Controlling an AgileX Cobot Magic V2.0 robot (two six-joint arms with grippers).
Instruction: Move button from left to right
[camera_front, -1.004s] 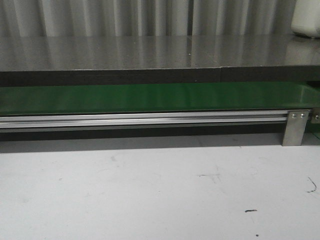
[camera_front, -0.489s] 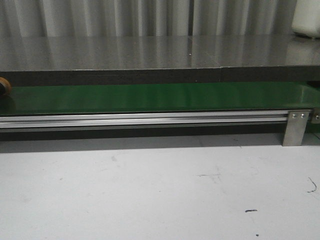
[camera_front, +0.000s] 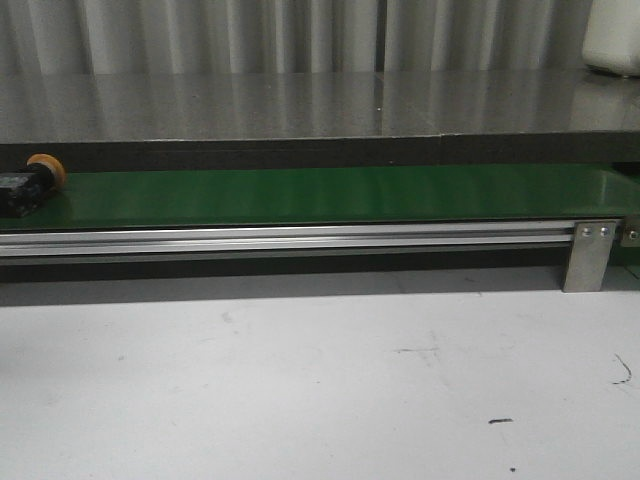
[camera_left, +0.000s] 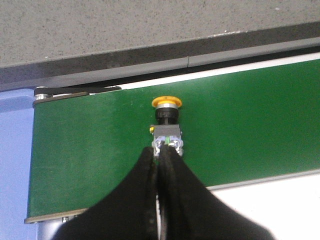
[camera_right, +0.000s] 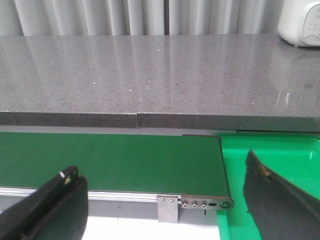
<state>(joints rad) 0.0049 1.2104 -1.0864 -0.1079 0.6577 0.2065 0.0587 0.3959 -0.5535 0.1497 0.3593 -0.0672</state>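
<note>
Green belt before grey counter, button lying at its left end; left end effector pinched closed above button, right end effector spread wide, empty

1. Along my green belt the only thing standing is the button, lying at the belt's far left end; from there to the right end the belt surface is bare.
2. The grey stone counter runs close behind the belt's back edge and sits higher, walling off that side.
3. The aluminium rail and its bracket line the front edge.
4. The white table in front lies open.
5. Past the belt's right end a green tray sits beside it.
6. A white appliance occupies the counter's far right corner.
</note>
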